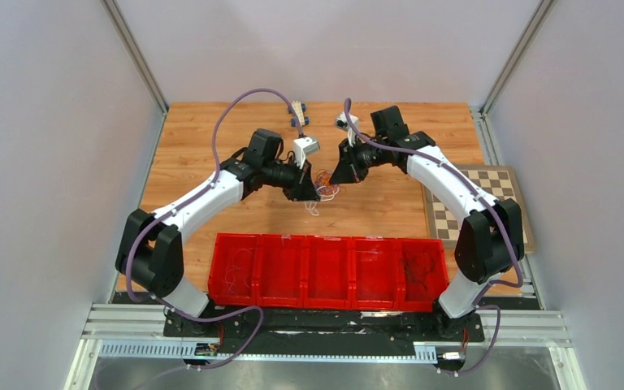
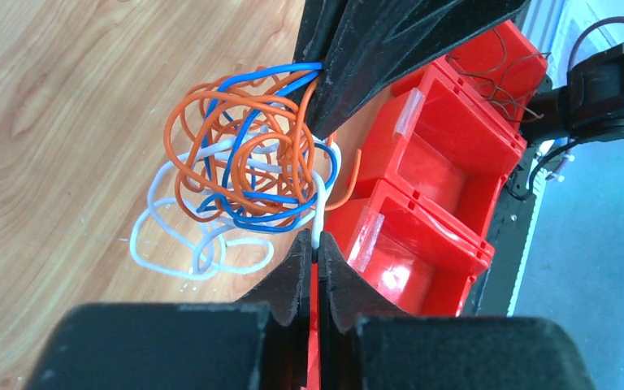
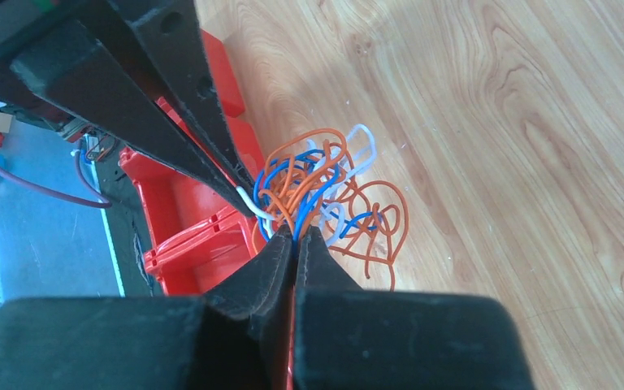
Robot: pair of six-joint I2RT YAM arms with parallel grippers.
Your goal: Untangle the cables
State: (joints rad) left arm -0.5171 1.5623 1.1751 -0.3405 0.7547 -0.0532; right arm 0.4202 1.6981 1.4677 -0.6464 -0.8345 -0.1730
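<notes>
The cables (image 1: 325, 184) form a small knot of orange, blue and white wires held between both grippers well above the wooden table. In the left wrist view the knot (image 2: 248, 175) hangs ahead of my left gripper (image 2: 316, 238), which is shut on a white cable (image 2: 318, 213). My right gripper (image 2: 313, 81) enters from the top there, pinching a blue cable. In the right wrist view my right gripper (image 3: 296, 236) is shut on the blue cable (image 3: 294, 199) of the knot (image 3: 325, 195), and my left gripper (image 3: 242, 195) holds the white strand.
A row of red bins (image 1: 325, 272) stands along the near edge, some holding thin dark wires. A chessboard (image 1: 479, 203) lies at the right. Small toy pieces (image 1: 297, 112) lie at the table's back. The wooden table (image 1: 195, 154) has walls on both sides.
</notes>
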